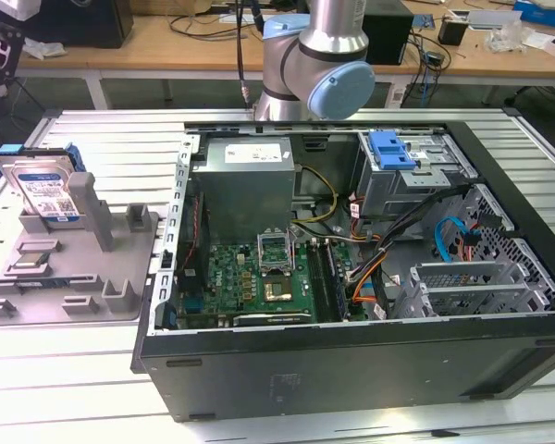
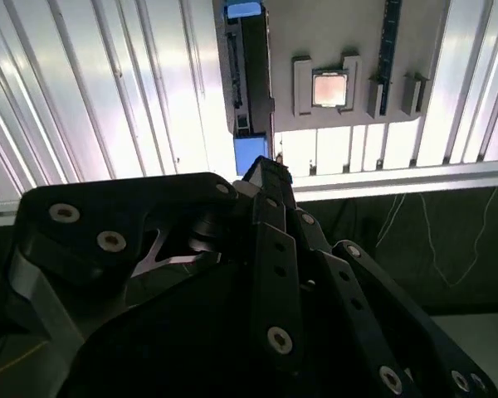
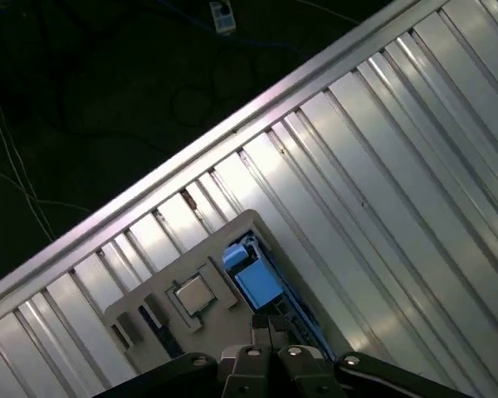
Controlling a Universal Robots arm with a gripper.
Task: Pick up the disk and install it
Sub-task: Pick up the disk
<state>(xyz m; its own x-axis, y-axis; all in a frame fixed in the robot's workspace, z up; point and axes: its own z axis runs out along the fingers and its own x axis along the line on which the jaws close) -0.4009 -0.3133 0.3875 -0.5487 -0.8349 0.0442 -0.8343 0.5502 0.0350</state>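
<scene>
— Where was the disk found?

— The disk (image 1: 44, 190) was seen propped on edge in the grey fixture (image 1: 37, 305) at the exterior view's left. The fixture was set on the slatted table (image 1: 74, 388), just beside the open computer case (image 1: 351, 379).

— And the gripper?

— In the first wrist view the gripper (image 3: 270, 323) was seen with its fingers pressed together and nothing held between them. The disk's blue carrier was seen past the fingertips, untouched.

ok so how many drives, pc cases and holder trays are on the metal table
disk: 1
open pc case: 1
grey holder tray: 1
total: 3
</scene>
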